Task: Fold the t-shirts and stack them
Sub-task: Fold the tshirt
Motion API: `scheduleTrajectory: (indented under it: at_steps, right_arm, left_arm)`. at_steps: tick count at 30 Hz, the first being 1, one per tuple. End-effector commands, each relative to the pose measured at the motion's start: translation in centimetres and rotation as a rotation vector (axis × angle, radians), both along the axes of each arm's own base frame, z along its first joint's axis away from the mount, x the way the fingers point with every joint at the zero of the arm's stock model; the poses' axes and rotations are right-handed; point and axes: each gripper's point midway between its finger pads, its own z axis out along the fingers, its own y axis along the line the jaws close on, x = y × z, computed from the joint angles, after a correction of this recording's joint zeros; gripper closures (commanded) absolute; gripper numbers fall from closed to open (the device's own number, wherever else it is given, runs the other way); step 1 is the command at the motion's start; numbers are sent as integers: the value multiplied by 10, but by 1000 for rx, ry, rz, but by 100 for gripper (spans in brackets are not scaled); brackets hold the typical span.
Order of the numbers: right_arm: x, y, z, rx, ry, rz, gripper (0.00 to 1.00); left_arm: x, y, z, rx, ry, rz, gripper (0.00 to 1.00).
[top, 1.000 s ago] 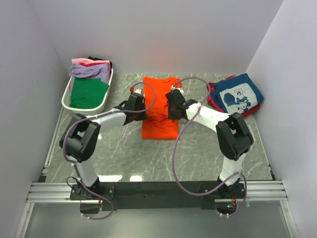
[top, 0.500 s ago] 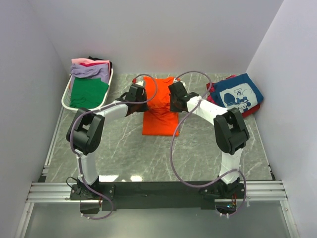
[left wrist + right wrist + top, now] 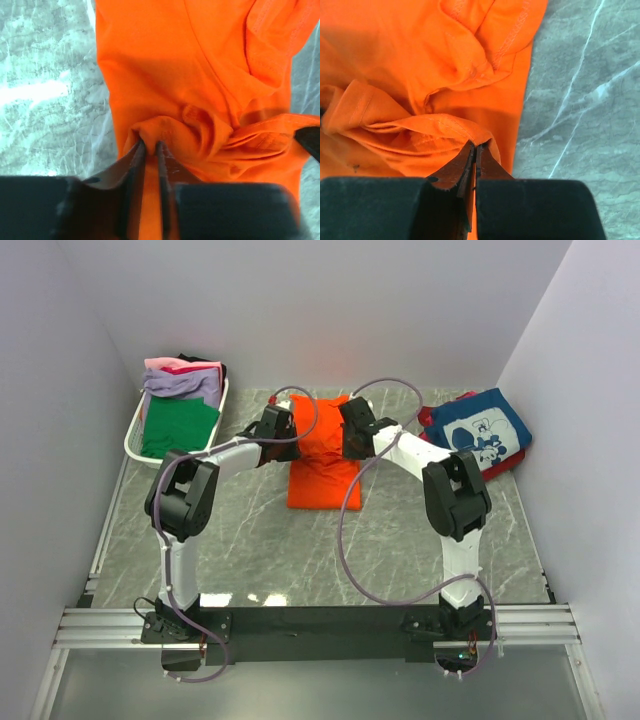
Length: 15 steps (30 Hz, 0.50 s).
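Our left gripper (image 3: 150, 145), perhaps loosely, and right gripper (image 3: 474, 146), tightly, pinch the tee (image 3: 322, 475) by its edge to lay the fold flat.

Soft, matt knit cloth, creased, with stitched hems: orange t-shirt (image 3: 322, 465). Matt cloth carrying a flat white print: navy t-shirt (image 3: 470, 425). Smooth, faintly glossy stone-look top, grey-green with white veins: table (image 3: 250, 530). White slatted plastic: basket (image 3: 134, 430). Glossy translucent tubing: cables (image 3: 339, 540). Dark, smooth, matt fingers (image 3: 131, 167): left gripper (image 3: 149, 145).
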Motion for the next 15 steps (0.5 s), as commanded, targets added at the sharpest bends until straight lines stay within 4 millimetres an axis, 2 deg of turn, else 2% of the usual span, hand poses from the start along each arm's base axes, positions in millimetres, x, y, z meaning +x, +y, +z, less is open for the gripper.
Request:
scheduleTrajectory:
  at_steps: [1, 2, 3, 4, 5, 6, 8, 9, 10, 11, 12, 13, 14, 15]
  right_arm:
    - [16, -7, 10, -4, -23, -30, 100]
    - [16, -8, 14, -5, -25, -33, 89]
    - [15, -10, 21, -3, -33, -34, 78]
    - [14, -10, 26, -2, -42, -33, 69]
    - [11, -13, 29, -4, -46, -35, 56]
    - [11, -13, 46, 10, -82, -37, 51]
    - [6, -20, 56, 4, -105, -45, 43]
    - [4, -20, 75, 21, -142, -45, 42]
    - [2, -21, 81, 28, -157, -44, 41]
    - [-4, -19, 82, 48, -152, -25, 40]
    - [-5, -14, 96, 85, -185, -6, 40]
    - [-7, -10, 99, 108, -191, 15, 40]
    - [-9, -6, 99, 132, -188, 34, 40]
    - [-11, 6, 103, 181, -184, 76, 40]
  left_arm:
    - [19, -2, 30, -14, -71, 12, 77]
    - [21, 0, 34, -11, -79, 22, 72]
    - [21, 1, 42, -15, -89, 22, 60]
    - [25, 8, 48, 7, -111, 57, 55]
    - [25, 11, 55, 14, -126, 71, 50]
    - [27, 18, 71, 22, -166, 102, 43]
    - [24, 27, 81, 34, -192, 137, 37]
    - [22, 32, 101, 19, -237, 157, 33]
    - [15, 35, 97, 12, -232, 168, 31]
    - [9, 35, 100, -4, -242, 166, 30]
    - [2, 33, 117, -41, -272, 157, 29]
    - [-6, 32, 109, -61, -274, 152, 29]
    - [-14, 26, 110, -94, -275, 150, 28]
    - [-21, 23, 120, -129, -299, 143, 28]
